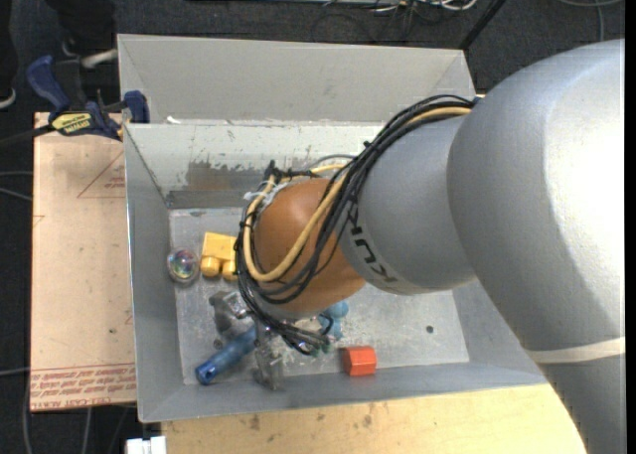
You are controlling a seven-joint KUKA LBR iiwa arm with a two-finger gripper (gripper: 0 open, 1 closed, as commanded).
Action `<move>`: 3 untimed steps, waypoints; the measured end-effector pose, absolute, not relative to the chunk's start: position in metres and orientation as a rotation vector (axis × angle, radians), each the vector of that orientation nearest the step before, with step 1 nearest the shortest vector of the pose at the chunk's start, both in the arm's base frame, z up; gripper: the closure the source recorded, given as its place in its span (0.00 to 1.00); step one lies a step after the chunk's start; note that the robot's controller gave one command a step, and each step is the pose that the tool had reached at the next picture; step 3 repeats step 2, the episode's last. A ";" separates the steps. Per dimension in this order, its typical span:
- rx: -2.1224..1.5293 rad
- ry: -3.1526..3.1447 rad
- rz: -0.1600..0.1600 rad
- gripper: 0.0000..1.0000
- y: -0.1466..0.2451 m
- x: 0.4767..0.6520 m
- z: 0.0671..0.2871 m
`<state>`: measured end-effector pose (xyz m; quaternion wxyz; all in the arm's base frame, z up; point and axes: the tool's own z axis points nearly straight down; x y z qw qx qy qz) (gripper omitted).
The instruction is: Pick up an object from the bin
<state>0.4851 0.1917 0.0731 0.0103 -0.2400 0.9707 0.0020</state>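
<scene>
Gripper [253, 341]: low in the bin [149, 243], left of the orange cube [360, 361]; how wide it stands cannot be told.
Blue cylinder [221, 360]: lying tilted just beside the gripper, farther left of the cube.
Yellow block [218, 248], glassy ball [182, 265]: up-left of the cube.

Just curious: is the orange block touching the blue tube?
No, the orange block lies by itself, well apart from the blue tube.

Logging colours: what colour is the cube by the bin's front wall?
Small solid cube: orange, camera view.
</scene>
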 end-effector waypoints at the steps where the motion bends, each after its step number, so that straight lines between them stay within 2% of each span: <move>1: -0.753 3.045 0.004 1.00 0.191 0.481 0.070; 2: -0.630 3.067 0.004 1.00 0.207 0.485 0.285; 3: -0.630 3.067 0.004 1.00 0.207 0.485 0.285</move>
